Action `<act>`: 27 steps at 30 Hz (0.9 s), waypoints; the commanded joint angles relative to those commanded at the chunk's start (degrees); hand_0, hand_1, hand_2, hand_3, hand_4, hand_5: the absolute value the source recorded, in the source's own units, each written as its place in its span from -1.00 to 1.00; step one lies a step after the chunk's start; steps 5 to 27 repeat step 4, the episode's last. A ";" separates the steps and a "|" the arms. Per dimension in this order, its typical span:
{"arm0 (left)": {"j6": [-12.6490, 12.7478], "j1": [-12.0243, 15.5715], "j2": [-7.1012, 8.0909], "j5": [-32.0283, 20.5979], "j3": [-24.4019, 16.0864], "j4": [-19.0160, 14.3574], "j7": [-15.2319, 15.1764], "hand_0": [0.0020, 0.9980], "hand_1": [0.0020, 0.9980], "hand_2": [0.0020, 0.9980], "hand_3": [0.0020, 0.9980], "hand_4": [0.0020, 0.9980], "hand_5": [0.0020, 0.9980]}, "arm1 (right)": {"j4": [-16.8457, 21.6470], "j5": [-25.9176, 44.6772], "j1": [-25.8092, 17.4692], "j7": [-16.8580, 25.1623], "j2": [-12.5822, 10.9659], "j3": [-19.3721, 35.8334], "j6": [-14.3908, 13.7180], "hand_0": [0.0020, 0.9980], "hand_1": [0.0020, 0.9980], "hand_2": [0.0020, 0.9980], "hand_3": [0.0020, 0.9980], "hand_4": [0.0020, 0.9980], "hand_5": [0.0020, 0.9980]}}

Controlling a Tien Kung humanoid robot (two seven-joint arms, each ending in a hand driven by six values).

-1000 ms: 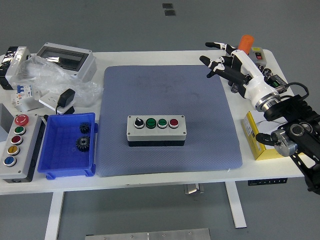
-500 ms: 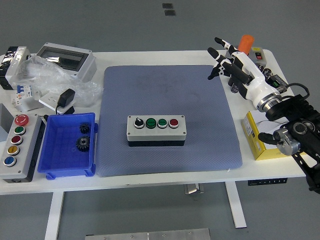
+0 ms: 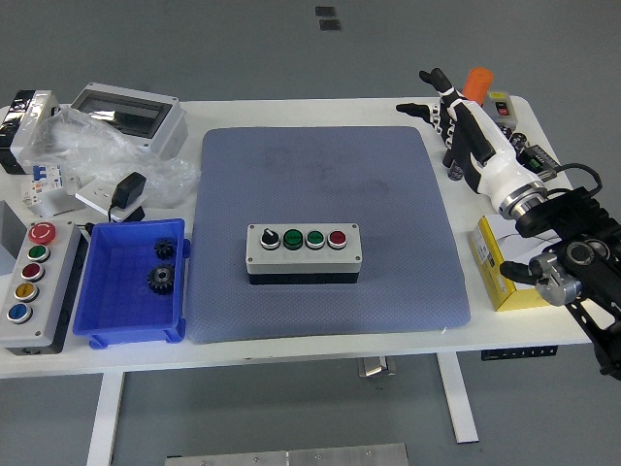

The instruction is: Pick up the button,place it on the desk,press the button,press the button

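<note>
You've got the white table (image 3: pixel 320 335) with the big blue-grey mat (image 3: pixel 320 194) as your reference, and everything else sits off it. The right arm (image 3: pixel 568 243) comes in from the mat's right side, its lower links cut off by the frame edge, and the right hand (image 3: pixel 454 115) hangs past the mat's far right corner with fingers spread loosely and nothing in them; it partly covers an orange-capped thing (image 3: pixel 477 80) behind it, so you can't tell what that is. The button box (image 3: pixel 303 252) sits flat near the middle of the mat, a bit toward the near edge, showing a black knob, two green buttons and a red one. Left of the mat there's a blue bin (image 3: pixel 107 291) with two dark gears (image 3: pixel 160 277), then a grey button panel (image 3: pixel 34 282) clipped by the frame. Crumpled clear plastic (image 3: pixel 107 160) hides most of what's under it beyond the bin. Right of the mat, a yellow box (image 3: pixel 500 267) is half hidden by the arm.
</note>
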 joint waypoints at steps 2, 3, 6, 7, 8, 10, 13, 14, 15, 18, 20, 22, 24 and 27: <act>0.00 -0.13 0.16 0.05 0.03 -0.01 0.01 0.32 0.32 0.21 0.17 0.22 -0.65 | -0.17 2.09 -0.38 0.94 0.20 0.66 0.07 0.97 1.00 1.00 0.62 1.00 1.00; 0.00 -0.19 0.25 0.07 0.03 0.00 0.01 0.32 0.32 0.21 0.17 0.22 -0.65 | -0.27 3.47 -0.59 1.44 0.33 1.10 0.32 0.97 1.00 1.00 0.62 1.00 1.00; 0.00 -0.21 0.31 0.08 0.04 0.00 0.01 0.32 0.32 0.21 0.17 0.22 -0.65 | -0.34 4.52 -0.73 1.73 0.42 1.42 0.61 0.97 1.00 1.00 0.62 1.00 1.00; 0.00 -0.21 0.31 0.08 0.04 0.00 0.01 0.32 0.32 0.21 0.17 0.22 -0.65 | -0.34 4.52 -0.73 1.73 0.42 1.42 0.61 0.97 1.00 1.00 0.62 1.00 1.00; 0.00 -0.21 0.31 0.08 0.04 0.00 0.01 0.32 0.32 0.21 0.17 0.22 -0.65 | -0.34 4.52 -0.73 1.73 0.42 1.42 0.61 0.97 1.00 1.00 0.62 1.00 1.00; 0.00 -0.21 0.31 0.08 0.04 0.00 0.01 0.32 0.32 0.21 0.17 0.22 -0.65 | -0.34 4.52 -0.73 1.73 0.42 1.42 0.61 0.97 1.00 1.00 0.62 1.00 1.00; 0.00 -0.21 0.31 0.08 0.04 0.00 0.01 0.32 0.32 0.21 0.17 0.22 -0.65 | -0.34 4.52 -0.73 1.73 0.42 1.42 0.61 0.97 1.00 1.00 0.62 1.00 1.00; 0.00 -0.21 0.31 0.08 0.04 0.00 0.01 0.32 0.32 0.21 0.17 0.22 -0.65 | -0.34 4.52 -0.73 1.73 0.42 1.42 0.61 0.97 1.00 1.00 0.62 1.00 1.00; 0.00 -0.21 0.31 0.08 0.04 0.00 0.01 0.32 0.32 0.21 0.17 0.22 -0.65 | -0.34 4.52 -0.73 1.73 0.42 1.42 0.61 0.97 1.00 1.00 0.62 1.00 1.00; 0.00 -0.21 0.31 0.08 0.04 0.00 0.01 0.32 0.32 0.21 0.17 0.22 -0.65 | -0.34 4.52 -0.73 1.73 0.42 1.42 0.61 0.97 1.00 1.00 0.62 1.00 1.00; 0.00 -0.21 0.31 0.08 0.04 0.00 0.01 0.32 0.32 0.21 0.17 0.22 -0.65 | -0.34 4.52 -0.73 1.73 0.42 1.42 0.61 0.97 1.00 1.00 0.62 1.00 1.00; 0.00 -0.21 0.31 0.08 0.04 0.00 0.01 0.32 0.32 0.21 0.17 0.22 -0.65 | -0.34 4.52 -0.73 1.73 0.42 1.42 0.61 0.97 1.00 1.00 0.62 1.00 1.00; 0.00 -0.21 0.31 0.08 0.04 0.00 0.01 0.32 0.32 0.21 0.17 0.22 -0.65 | -0.34 4.52 -0.73 1.73 0.42 1.42 0.61 0.97 1.00 1.00 0.62 1.00 1.00; 0.00 -0.21 0.31 0.08 0.04 0.00 0.01 0.32 0.32 0.21 0.17 0.22 -0.65 | -0.34 4.52 -0.73 1.73 0.42 1.42 0.61 0.97 1.00 1.00 0.62 1.00 1.00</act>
